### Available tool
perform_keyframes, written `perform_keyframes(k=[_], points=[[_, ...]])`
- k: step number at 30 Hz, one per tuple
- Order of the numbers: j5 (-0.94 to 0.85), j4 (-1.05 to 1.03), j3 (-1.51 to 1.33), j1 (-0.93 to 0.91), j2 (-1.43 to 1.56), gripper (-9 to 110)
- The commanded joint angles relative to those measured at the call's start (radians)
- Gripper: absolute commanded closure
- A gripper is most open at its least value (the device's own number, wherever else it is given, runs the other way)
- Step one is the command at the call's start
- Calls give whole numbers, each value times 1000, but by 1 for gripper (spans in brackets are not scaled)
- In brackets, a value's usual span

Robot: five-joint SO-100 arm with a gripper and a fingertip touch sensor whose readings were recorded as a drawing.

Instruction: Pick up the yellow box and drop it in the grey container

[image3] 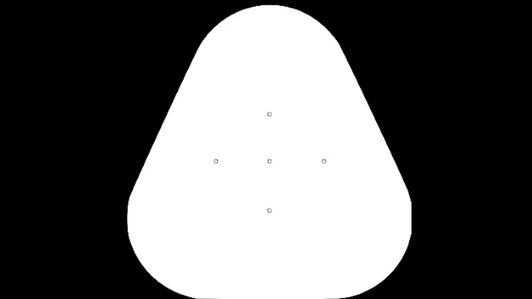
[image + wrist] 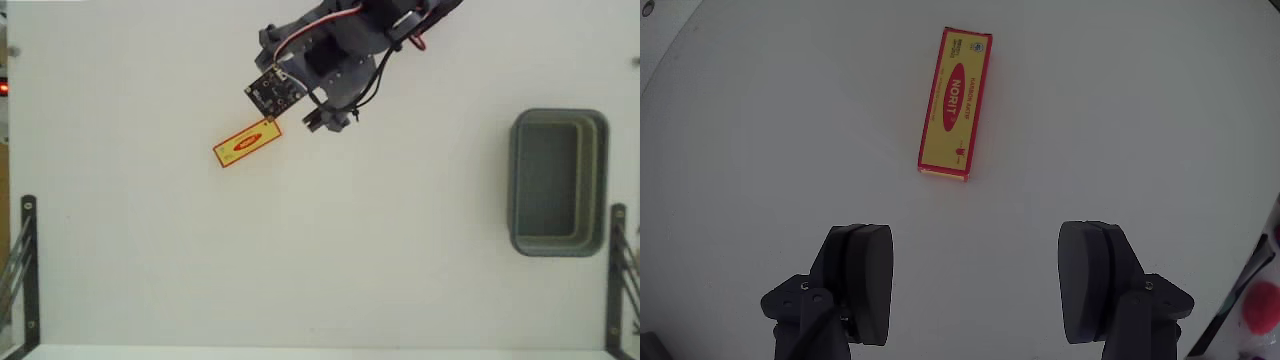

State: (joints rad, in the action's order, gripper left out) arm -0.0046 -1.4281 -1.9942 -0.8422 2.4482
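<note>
The yellow box (image 2: 247, 142) lies flat on the white table at the upper left of centre in the fixed view, its red oval mark facing up. The arm (image 2: 340, 55) reaches down from the top edge and ends just above and right of the box. In the wrist view my gripper (image 2: 978, 250) is open, its two dark fingers (image 2: 865, 275) spread wide with nothing between them. The yellow box (image 2: 955, 103) lies ahead of the fingertips, apart from them, its long side pointing away. The grey container (image 2: 604, 180) stands far off at the right edge, with nothing visible in it.
Black metal brackets stand at the lower left (image 2: 28, 270) and lower right (image 2: 616, 275) of the table. White tabletop stretches between the box and the container. A red-spotted object (image 2: 1262, 305) shows at the right edge of the wrist view.
</note>
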Motion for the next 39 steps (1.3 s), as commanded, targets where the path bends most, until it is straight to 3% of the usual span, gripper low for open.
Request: perform_keyframes(k=[1,39], points=[[5,24,-2,-8,3,-9],[5,300,136,-8,-411,-9]])
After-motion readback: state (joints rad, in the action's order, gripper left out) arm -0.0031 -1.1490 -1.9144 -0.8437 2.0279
